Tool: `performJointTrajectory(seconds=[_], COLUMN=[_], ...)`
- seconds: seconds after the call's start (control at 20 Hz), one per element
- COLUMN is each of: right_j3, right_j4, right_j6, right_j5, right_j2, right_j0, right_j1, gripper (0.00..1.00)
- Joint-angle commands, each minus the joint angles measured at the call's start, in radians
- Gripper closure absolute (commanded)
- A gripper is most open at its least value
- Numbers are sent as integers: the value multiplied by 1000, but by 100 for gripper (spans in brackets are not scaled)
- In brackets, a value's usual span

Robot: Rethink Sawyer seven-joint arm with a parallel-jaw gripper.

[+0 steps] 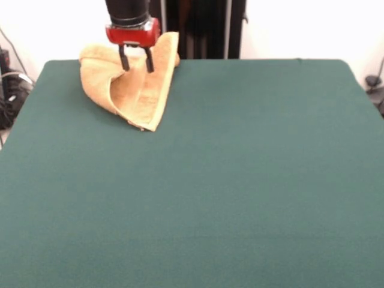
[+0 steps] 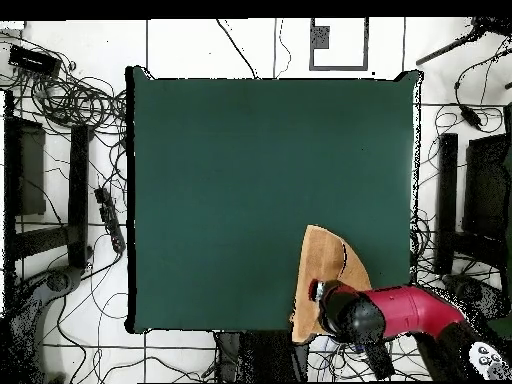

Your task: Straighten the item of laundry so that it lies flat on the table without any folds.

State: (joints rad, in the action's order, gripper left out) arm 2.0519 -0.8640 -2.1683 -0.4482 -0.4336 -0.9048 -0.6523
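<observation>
The orange-tan towel (image 1: 137, 90) lies crumpled and folded over itself at the far left corner of the green table (image 1: 240, 180). One flap stands up along its right side, and a point of it reaches toward the table's middle. My gripper (image 1: 136, 65) hangs right over the towel's upper part with its two dark fingers (image 1: 123, 60) spread apart and towel showing between them. In the overhead view the towel (image 2: 325, 255) sits at the table's (image 2: 250, 180) bottom right edge and partly overhangs it. The gripper (image 2: 318, 292) is over the towel's lower part.
Cables and dark equipment (image 2: 70, 100) lie on the floor around the table. The arm (image 2: 410, 315) reaches in from the bottom right in the overhead view. Dark stands (image 1: 204, 27) rise behind the table's far edge.
</observation>
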Motion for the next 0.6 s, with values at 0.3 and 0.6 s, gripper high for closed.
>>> performJointTrajectory(seconds=[0.3,0.6], right_j3=[-73,-105], right_j4=[95,7], right_j6=[171,199], right_j5=[-130,-77], right_j2=[-139,-128], right_j0=[76,85], right_j1=[-50,0], gripper=[0,0])
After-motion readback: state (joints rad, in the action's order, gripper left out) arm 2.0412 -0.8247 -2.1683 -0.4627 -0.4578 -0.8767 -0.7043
